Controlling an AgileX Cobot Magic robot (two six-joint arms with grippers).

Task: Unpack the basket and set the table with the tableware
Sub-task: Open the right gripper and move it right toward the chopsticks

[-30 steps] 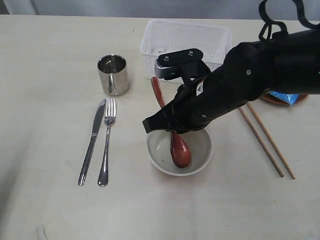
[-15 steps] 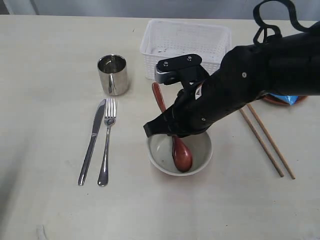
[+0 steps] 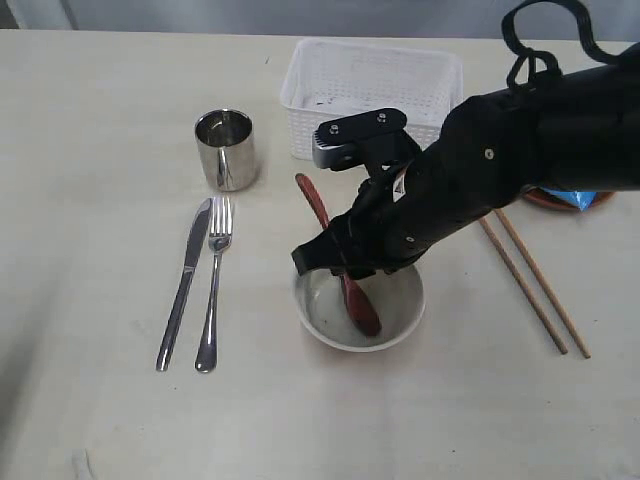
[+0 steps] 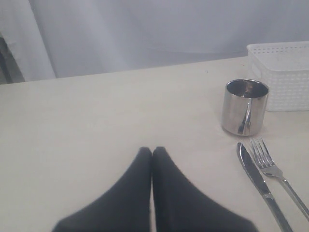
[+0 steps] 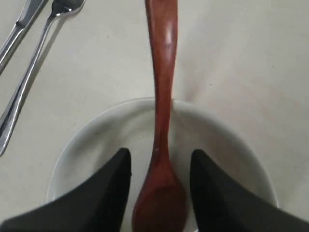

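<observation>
**Spoon [image 3: 316, 205] lying in the bowl [image 3: 330, 336], right fingers spread either side of it**

Bare table [image 3: 100, 420] runs along the whole near side, the widest open room in the scene. Just beyond it the white bowl sits at the middle. The spoon's head lies inside the bowl and its handle slopes out over the far rim.

The right gripper [image 5: 161, 153] hangs over the bowl with its jaws apart. One finger [image 5: 116, 188] stands on each side of the spoon's neck, with a gap showing on both sides, so nothing is pinched.

Left of the bowl, the knife [image 3: 185, 285] and fork [image 3: 213, 285] lie side by side, well apart from it. The chopsticks [image 3: 530, 280] lie slantwise to its right.

Farther back stands the steel cup [image 3: 226, 150]. Beyond that is the white basket [image 3: 296, 82], close to the table's far edge. A plate [image 3: 596, 203] with a blue bag [image 3: 562, 192] on it peeks out from under the right arm.

The left gripper [image 4: 152, 151] has its fingers pressed together on nothing. It is over bare tabletop, to the left of the cup, knife and fork.
</observation>
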